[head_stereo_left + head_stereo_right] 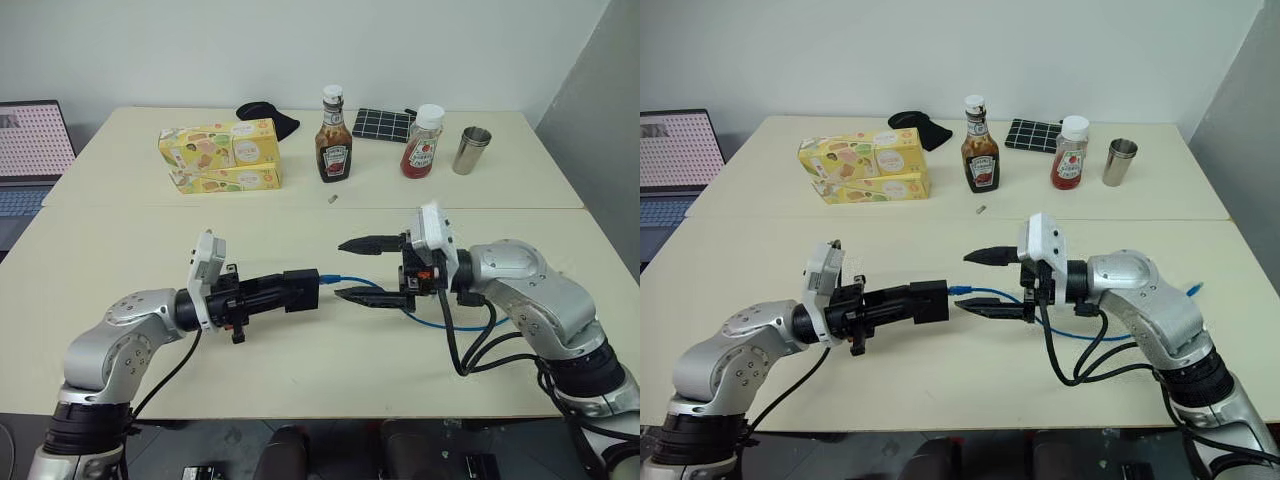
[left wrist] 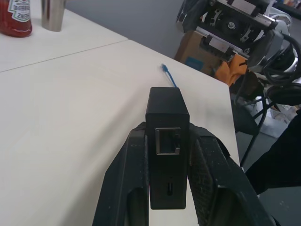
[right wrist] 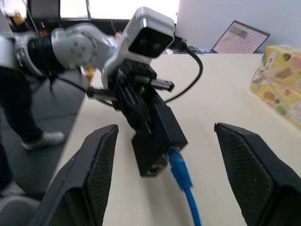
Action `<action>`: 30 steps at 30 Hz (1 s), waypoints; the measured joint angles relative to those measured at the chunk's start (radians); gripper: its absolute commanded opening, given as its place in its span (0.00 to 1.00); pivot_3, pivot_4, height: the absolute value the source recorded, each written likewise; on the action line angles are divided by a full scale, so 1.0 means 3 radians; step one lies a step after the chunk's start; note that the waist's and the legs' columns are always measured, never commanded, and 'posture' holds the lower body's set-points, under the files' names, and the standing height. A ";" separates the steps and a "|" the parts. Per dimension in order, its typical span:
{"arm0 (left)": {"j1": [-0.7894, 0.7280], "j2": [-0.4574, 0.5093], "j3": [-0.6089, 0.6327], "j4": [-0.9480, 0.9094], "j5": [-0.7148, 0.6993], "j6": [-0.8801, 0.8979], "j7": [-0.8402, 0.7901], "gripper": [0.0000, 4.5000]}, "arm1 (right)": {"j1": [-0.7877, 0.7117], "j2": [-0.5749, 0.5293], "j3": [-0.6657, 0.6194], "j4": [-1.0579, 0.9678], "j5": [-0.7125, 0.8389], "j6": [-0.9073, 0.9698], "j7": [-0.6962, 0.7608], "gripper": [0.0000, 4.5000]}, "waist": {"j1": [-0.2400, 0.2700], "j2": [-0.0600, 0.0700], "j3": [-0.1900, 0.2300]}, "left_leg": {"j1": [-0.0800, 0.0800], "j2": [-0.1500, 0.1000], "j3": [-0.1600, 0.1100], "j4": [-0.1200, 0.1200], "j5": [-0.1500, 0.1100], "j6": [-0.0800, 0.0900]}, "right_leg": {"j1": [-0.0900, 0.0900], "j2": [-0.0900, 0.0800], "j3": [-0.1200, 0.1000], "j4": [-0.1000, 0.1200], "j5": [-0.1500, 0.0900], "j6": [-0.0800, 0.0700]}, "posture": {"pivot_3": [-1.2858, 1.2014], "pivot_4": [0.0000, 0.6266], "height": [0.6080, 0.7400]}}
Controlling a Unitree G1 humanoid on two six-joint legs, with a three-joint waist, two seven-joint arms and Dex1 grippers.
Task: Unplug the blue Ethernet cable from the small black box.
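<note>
We see the left gripper clamping the small black box lengthwise, port toward the partly open, empty right gripper; the blue Ethernet cable lies between.

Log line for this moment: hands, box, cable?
left hand: shut on small black box | right hand: open | blue Ethernet cable: plug in box port

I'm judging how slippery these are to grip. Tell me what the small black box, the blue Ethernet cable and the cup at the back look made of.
small black box: looks like matte black plastic, with dull, even faces and a metal-lined port.
blue Ethernet cable: probably a smooth rubbery plastic jacket, since it bends freely; its plug looks like translucent blue plastic.
cup: apparently brushed steel, grey with soft vertical reflections.
</note>
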 measured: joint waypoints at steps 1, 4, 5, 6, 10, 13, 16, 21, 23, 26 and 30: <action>0.0000 0.0000 -0.0001 0.0006 0.0000 -0.0006 -0.0024 0.17 | 0.0003 0.0021 0.0000 0.0002 0.0052 0.0104 -0.0036 0.77 | 0.0000 0.0000 0.0000 | -0.0001 -0.0001 0.0001 0.0000 0.0000 0.0000 | 0.0000 0.0000 0.0000 0.0000 0.0000 0.0000 | 0.52 0.24 1.00; -0.0005 0.0000 -0.0001 0.0015 -0.0029 0.0003 -0.0109 0.17 | 0.0007 0.0107 -0.0024 0.0015 0.0206 0.0440 -0.0152 0.77 | 0.0001 0.0000 0.0000 | -0.0002 -0.0001 0.0004 0.0000 0.0000 0.0000 | -0.0001 0.0001 -0.0001 -0.0001 0.0000 0.0000 | 0.52 0.24 1.00; -0.0005 0.0002 0.0002 0.0016 -0.0060 0.0025 -0.0146 0.17 | 0.0006 0.0128 -0.0024 0.0023 0.0222 0.0525 -0.0173 0.77 | 0.0001 0.0000 0.0000 | -0.0002 -0.0001 0.0005 0.0000 0.0000 0.0000 | -0.0001 0.0001 -0.0001 -0.0001 0.0000 0.0000 | 0.52 0.24 1.00; -0.0006 0.0004 0.0003 0.0016 -0.0099 0.0054 -0.0177 0.17 | 0.0006 0.0150 -0.0023 0.0043 0.0223 0.0589 -0.0180 0.77 | 0.0000 0.0000 0.0000 | -0.0002 -0.0002 0.0006 0.0000 0.0000 0.0000 | -0.0001 0.0002 -0.0002 -0.0001 0.0000 0.0000 | 0.52 0.24 1.00; -0.0013 0.0020 0.0009 0.0035 -0.0195 0.0160 -0.0242 0.17 | -0.0005 0.0209 -0.0022 0.0103 0.0228 0.0770 -0.0177 0.77 | -0.0001 0.0000 0.0000 | -0.0002 -0.0002 0.0006 0.0000 0.0000 0.0000 | -0.0001 0.0004 -0.0002 -0.0001 0.0000 0.0001 | 0.52 0.24 1.00; -0.0017 0.0025 0.0018 0.0049 -0.0243 0.0224 -0.0242 0.17 | -0.0025 0.0242 -0.0022 0.0111 0.0291 0.0899 -0.0163 0.77 | -0.0002 0.0000 0.0000 | -0.0002 -0.0002 0.0005 0.0000 0.0000 0.0001 | -0.0001 0.0004 -0.0002 -0.0001 0.0000 0.0001 | 0.52 0.24 1.00; -0.0017 0.0025 0.0019 0.0072 -0.0252 0.0228 -0.0242 0.17 | -0.0055 0.0287 -0.0026 0.0139 0.0341 0.1021 -0.0161 0.77 | -0.0002 0.0000 0.0000 | -0.0002 -0.0002 0.0006 0.0000 0.0000 0.0000 | -0.0001 0.0004 -0.0002 -0.0001 0.0000 0.0001 | 0.52 0.24 1.00; -0.0013 0.0024 0.0018 0.0072 -0.0252 0.0222 -0.0242 0.17 | -0.0071 0.0323 -0.0060 0.0191 0.0369 0.1130 -0.0172 0.77 | -0.0002 0.0000 0.0000 | -0.0002 -0.0002 0.0006 0.0000 0.0000 0.0001 | -0.0001 0.0004 -0.0002 -0.0001 0.0000 0.0001 | 0.52 0.24 1.00; -0.0011 0.0024 0.0018 0.0072 -0.0251 0.0219 -0.0242 0.17 | -0.0082 0.0340 -0.0069 0.0216 0.0371 0.1168 -0.0180 0.77 | -0.0002 0.0000 0.0000 | -0.0002 -0.0002 0.0006 0.0000 0.0000 0.0000 | -0.0001 0.0004 -0.0002 -0.0001 0.0000 0.0001 | 0.52 0.24 1.00; -0.0007 0.0024 0.0018 0.0072 -0.0250 0.0218 -0.0242 0.17 | -0.0109 0.0388 -0.0070 0.0242 0.0384 0.1235 -0.0196 0.77 | -0.0003 0.0000 0.0000 | -0.0002 -0.0002 0.0007 -0.0001 0.0000 0.0000 | -0.0002 0.0004 -0.0001 0.0000 0.0000 0.0001 | 0.52 0.24 1.00; -0.0003 0.0024 0.0018 0.0072 -0.0249 0.0216 -0.0242 0.17 | -0.0163 0.0440 -0.0099 0.0300 0.0397 0.1272 -0.0246 0.77 | -0.0002 0.0000 0.0000 | -0.0002 -0.0002 0.0006 -0.0001 0.0000 0.0000 | -0.0002 0.0004 -0.0002 -0.0001 0.0000 0.0001 | 0.52 0.24 1.00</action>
